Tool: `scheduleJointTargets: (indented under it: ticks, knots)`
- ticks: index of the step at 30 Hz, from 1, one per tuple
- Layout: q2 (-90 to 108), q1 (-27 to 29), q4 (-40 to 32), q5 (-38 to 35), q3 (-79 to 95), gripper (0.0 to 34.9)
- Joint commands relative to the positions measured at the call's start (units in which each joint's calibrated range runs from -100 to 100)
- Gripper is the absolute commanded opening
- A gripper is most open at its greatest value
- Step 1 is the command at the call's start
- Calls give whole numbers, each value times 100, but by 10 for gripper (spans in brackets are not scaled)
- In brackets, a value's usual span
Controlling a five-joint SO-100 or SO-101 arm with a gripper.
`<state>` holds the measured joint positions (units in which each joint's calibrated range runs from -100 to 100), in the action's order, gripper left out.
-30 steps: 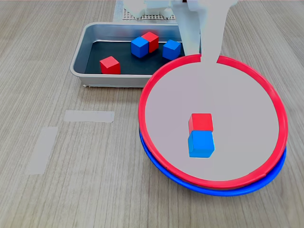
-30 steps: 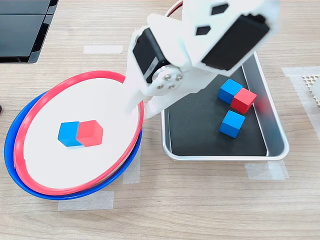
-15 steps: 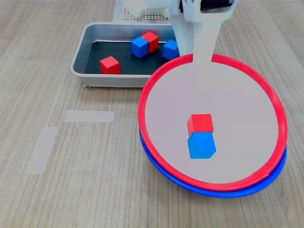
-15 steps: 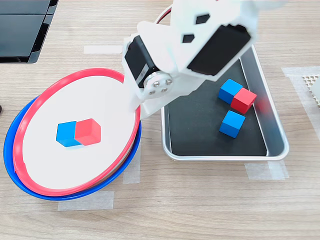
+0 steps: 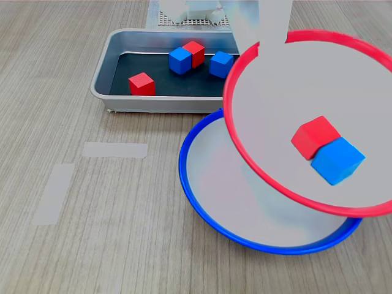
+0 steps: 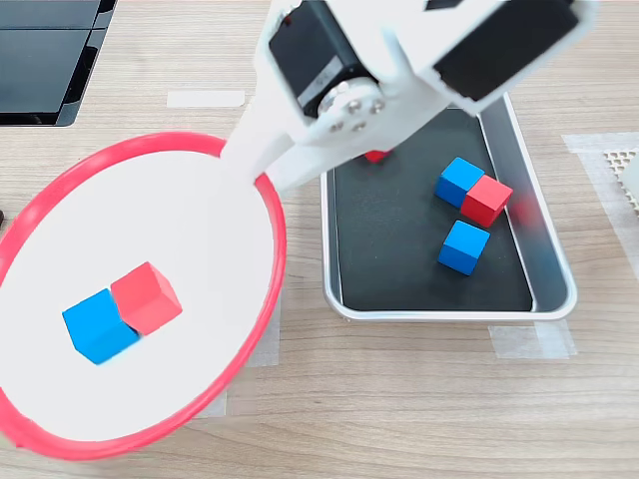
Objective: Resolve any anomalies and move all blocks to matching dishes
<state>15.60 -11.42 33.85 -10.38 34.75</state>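
Note:
My gripper is shut on the far rim of the red-rimmed dish and holds it tilted in the air. Inside it, a red block and a blue block touch each other. The blue-rimmed dish lies bare on the table below. In the second exterior view the gripper grips the red-rimmed dish, which hides the blue-rimmed one; the red block and blue block sit near its middle. The tray holds several more blocks: red, blue, red, blue.
The rectangular grey metal tray stands behind the dishes in the first exterior view. Pale tape strips lie on the wooden table at the first exterior view's left. A white mesh sits behind the tray. A black object occupies the second exterior view's upper left.
The red-rimmed dish has risen off the blue-rimmed dish, still gripped at its rim, and tilted. The two blocks in it stayed near its middle.

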Motion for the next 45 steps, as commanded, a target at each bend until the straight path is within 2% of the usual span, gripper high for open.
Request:
scheduleJointTargets:
  ticks: [1, 8, 14, 19, 22, 24, 26, 29, 31, 37, 45]
  knots:
    - [483, 299, -310, 122, 34, 0]
    - [1037, 873, -1227, 122, 835, 0]
    - [1455, 1391, -1581, 39, 1317, 0]
    - [1429, 1664, -1565, -161, 1554, 0]
    - [1242, 1570, -962, -625, 1272, 3]
    - [1114, 1551, -649, -830, 1026, 25]
    - [892, 1542, -409, -1026, 707, 72]
    - [363, 1353, -533, -1382, 198, 125]
    - [90, 1250, -541, -1543, -139, 119]
    - [-575, 1052, -665, -2042, -521, 154]
    - [-1445, 1090, -607, -2774, -1022, 145]
